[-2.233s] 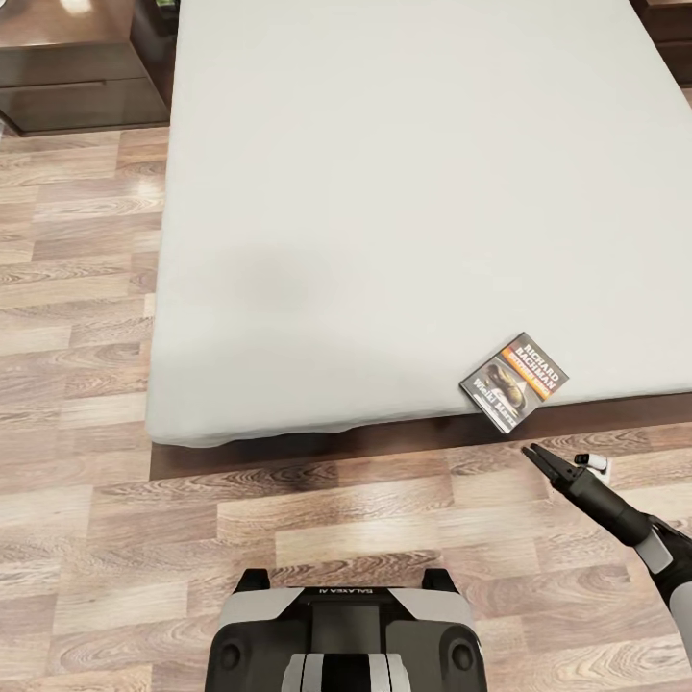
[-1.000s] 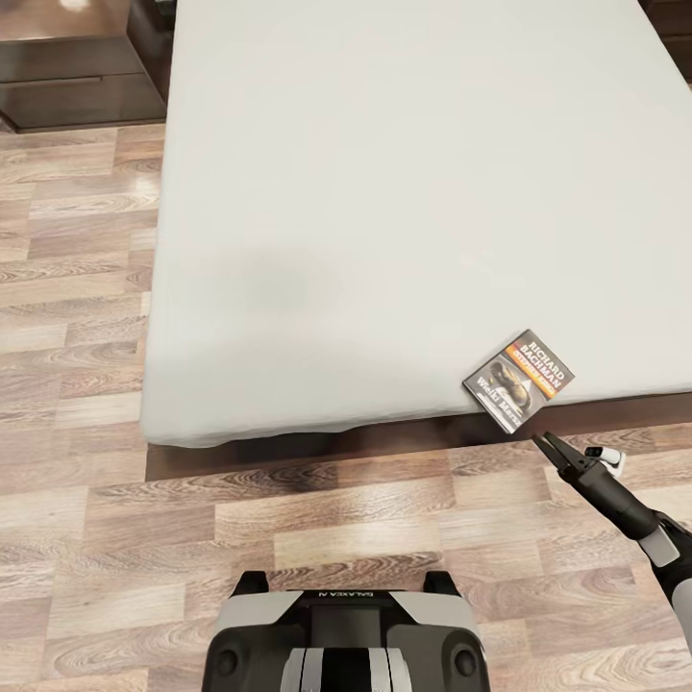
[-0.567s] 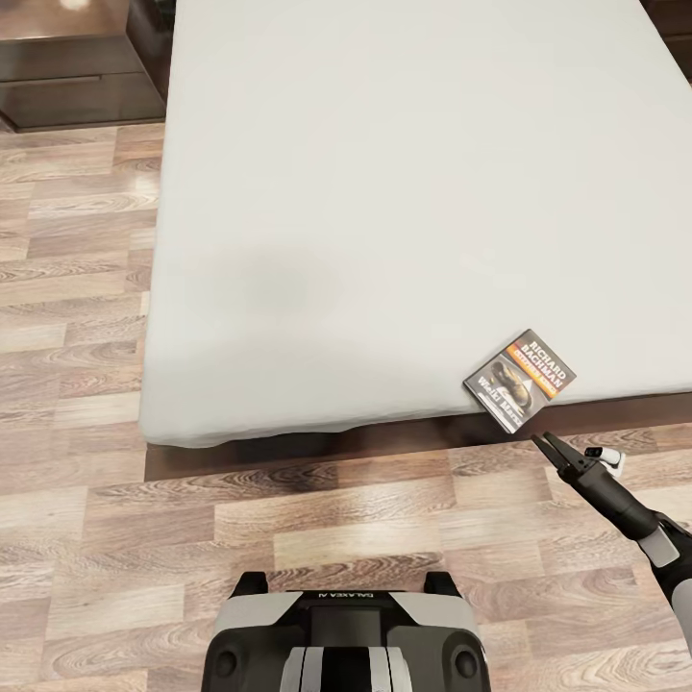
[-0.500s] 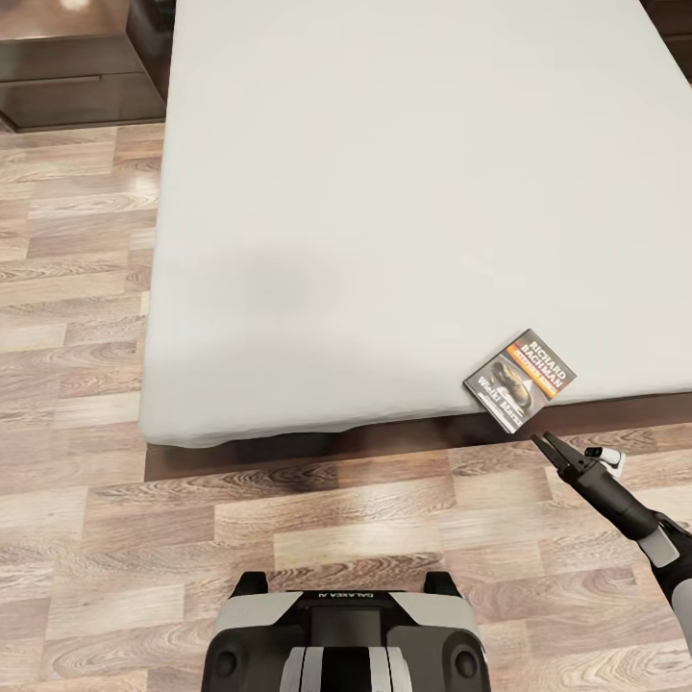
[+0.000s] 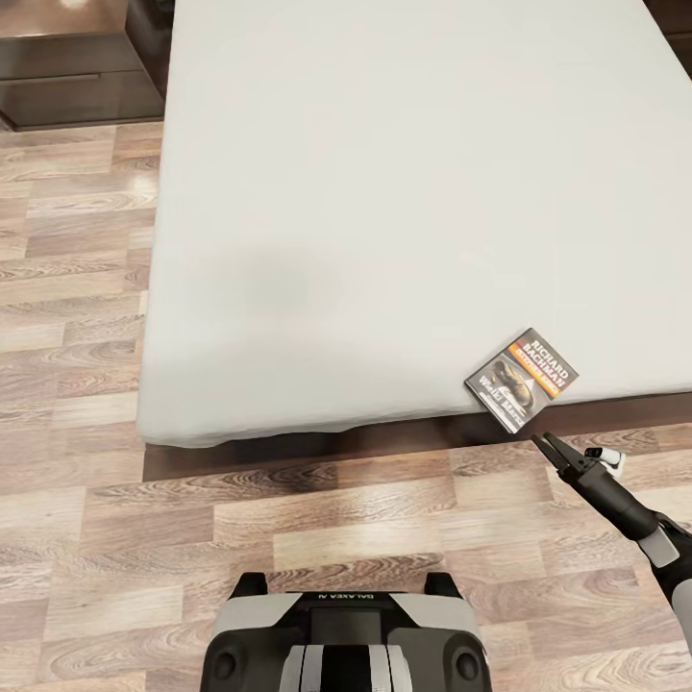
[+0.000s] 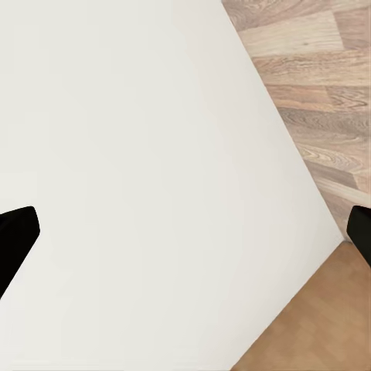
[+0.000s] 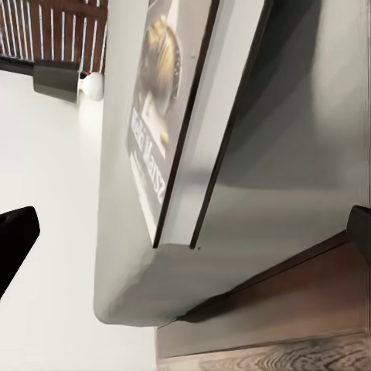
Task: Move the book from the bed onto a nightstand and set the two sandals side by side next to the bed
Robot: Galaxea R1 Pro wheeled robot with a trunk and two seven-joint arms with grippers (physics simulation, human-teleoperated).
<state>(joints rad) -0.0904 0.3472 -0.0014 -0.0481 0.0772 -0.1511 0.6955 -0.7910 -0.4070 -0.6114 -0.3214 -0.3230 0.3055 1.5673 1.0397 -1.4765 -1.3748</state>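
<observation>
Over on the left, a dark glossy nightstand [image 5: 67, 72] sits beyond the bed's far left corner, on pale wood-plank floor [image 5: 77, 288]. Across the middle stretches the bed [image 5: 384, 192], a plain matte grey mattress, smooth and soft-edged, on a dark brown frame that peeks out along the near edge. The left wrist view looks down on that same pale surface and a wedge of plank floor; the left pincer [image 6: 185, 232] shows just two dark fingertips at the picture's opposite sides, spread wide, holding nothing.

Now to the right, where it matters! The book [image 5: 521, 379], a thick hardcover with a dark cover and orange band, lies on the mattress right at the near edge, close to the middle of that edge, one corner poking just over the lip. It is turned diagonally, long axis slanting toward the far right. Just off that overhanging corner, out over the floor, the right pincer [image 5: 546, 443] points straight at it, near but not touching. In the head view its slim dark fingers look close together; in the right wrist view the tips sit far apart with the book's [image 7: 166, 116] white page edge between them, so call it spread and empty. The right arm is clearly the nearer one, and the overhang looks like the bite point.
</observation>
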